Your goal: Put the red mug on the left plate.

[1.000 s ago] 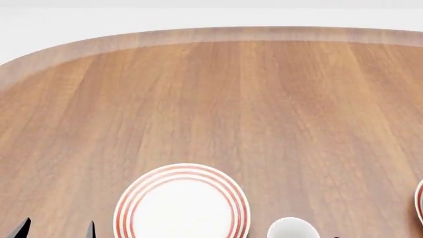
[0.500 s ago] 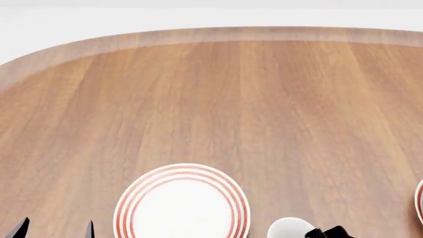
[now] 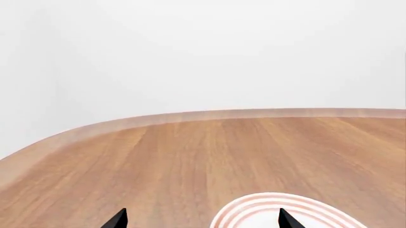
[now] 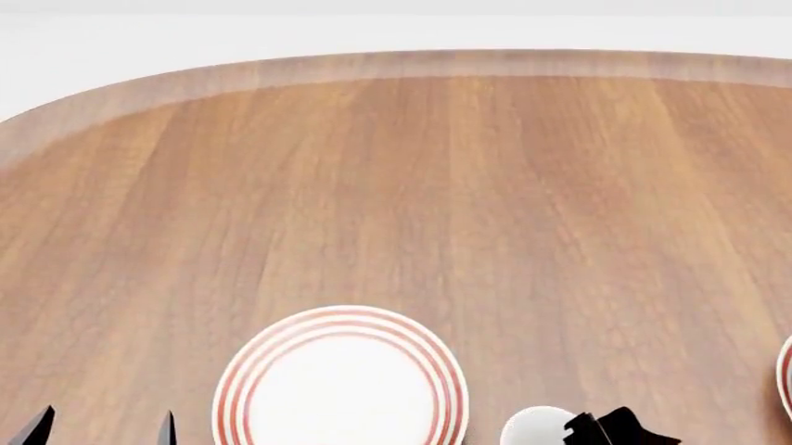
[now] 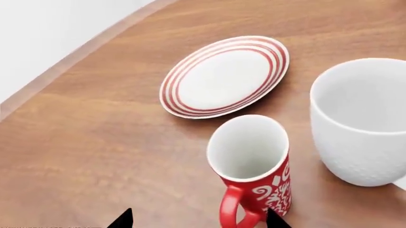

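The red mug (image 5: 250,166) with white swirls stands upright on the table, seen only in the right wrist view, its loop handle (image 5: 236,213) turned toward the camera. My right gripper (image 5: 197,221) is open, and the handle lies between its tips, close to one of them. The left plate (image 4: 340,382), white with red rings, lies near the front of the table, and the right wrist view shows the same plate (image 5: 223,76) beyond the mug. My left gripper (image 3: 203,222) is open and holds nothing, one tip over the plate's rim (image 3: 254,209).
A bigger plain white mug (image 5: 362,118) stands right beside the red mug and just right of the left plate (image 4: 539,428). A second ringed plate (image 4: 785,375) shows at the right edge. The wooden table (image 4: 409,185) reaches far back to a rounded rim.
A black part of my right arm has come up into the head view's bottom edge, next to the white mug. The left gripper and the plates have not moved.
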Controlling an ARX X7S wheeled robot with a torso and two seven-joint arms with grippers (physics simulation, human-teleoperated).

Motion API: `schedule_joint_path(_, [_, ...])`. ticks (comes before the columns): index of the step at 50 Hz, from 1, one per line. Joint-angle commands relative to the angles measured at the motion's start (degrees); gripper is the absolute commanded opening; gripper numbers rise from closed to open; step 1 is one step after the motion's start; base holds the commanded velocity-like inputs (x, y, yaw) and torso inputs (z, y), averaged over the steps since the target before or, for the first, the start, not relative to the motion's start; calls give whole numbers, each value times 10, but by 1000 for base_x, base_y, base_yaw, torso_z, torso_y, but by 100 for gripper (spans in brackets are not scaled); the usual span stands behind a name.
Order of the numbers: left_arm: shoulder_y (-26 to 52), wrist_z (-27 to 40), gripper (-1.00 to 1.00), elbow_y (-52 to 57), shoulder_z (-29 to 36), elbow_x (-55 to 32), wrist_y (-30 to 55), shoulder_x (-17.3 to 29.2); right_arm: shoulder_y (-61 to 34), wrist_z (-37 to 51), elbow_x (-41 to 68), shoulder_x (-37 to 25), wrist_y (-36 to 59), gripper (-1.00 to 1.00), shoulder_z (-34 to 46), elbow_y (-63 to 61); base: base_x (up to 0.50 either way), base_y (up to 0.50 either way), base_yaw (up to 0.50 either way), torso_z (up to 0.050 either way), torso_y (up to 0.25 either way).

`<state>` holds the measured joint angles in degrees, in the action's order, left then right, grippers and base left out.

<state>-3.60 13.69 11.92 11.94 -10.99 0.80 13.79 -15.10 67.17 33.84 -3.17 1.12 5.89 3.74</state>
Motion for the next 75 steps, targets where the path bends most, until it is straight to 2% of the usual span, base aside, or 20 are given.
schedule_joint_path(1, [1,2,100,0,1,-5,0,3,-31,15,-4,-4,4,100,13,45,0,0,0,0,0])
schedule_joint_path(23, [0,8,100,8,4,-11,0,9,-74,12,25,2,-24,100,4,146,0,0,0,0,0])
schedule_joint_path(75, [3,19,100,5,11,-22,-3,20,-131,-16,84,-11,-77,100,-11,289,0,0,0,0,0])
